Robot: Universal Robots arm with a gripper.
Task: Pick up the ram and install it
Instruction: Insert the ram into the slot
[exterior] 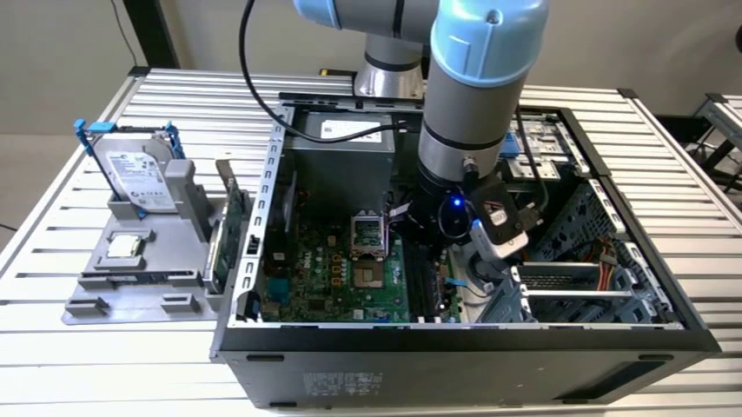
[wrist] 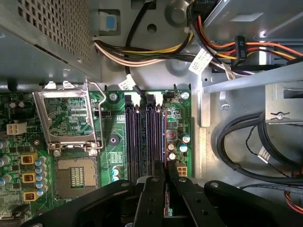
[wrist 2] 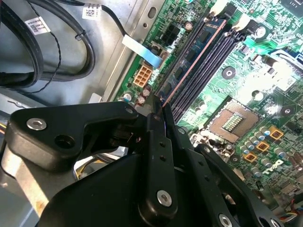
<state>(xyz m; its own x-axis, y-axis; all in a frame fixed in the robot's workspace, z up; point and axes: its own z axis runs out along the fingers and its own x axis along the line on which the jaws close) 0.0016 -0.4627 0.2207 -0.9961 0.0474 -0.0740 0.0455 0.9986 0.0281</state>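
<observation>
1. I see my arm [exterior: 470,95] reaching down steeply from the far side, its pale blue joint uppermost and the grey forearm pointing almost straight down.
2. My wrist [exterior: 447,208] sits low, with a small blue light lit on it.
3. In both wrist views my gripper [wrist: 164,177] points downward, its black fingers [wrist 2: 158,142] drawn close together with just a thin gap between them.

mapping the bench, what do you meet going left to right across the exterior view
hard drive in its grey holder → green expansion card → motherboard inside the open computer case → robot arm → drive cage
</observation>
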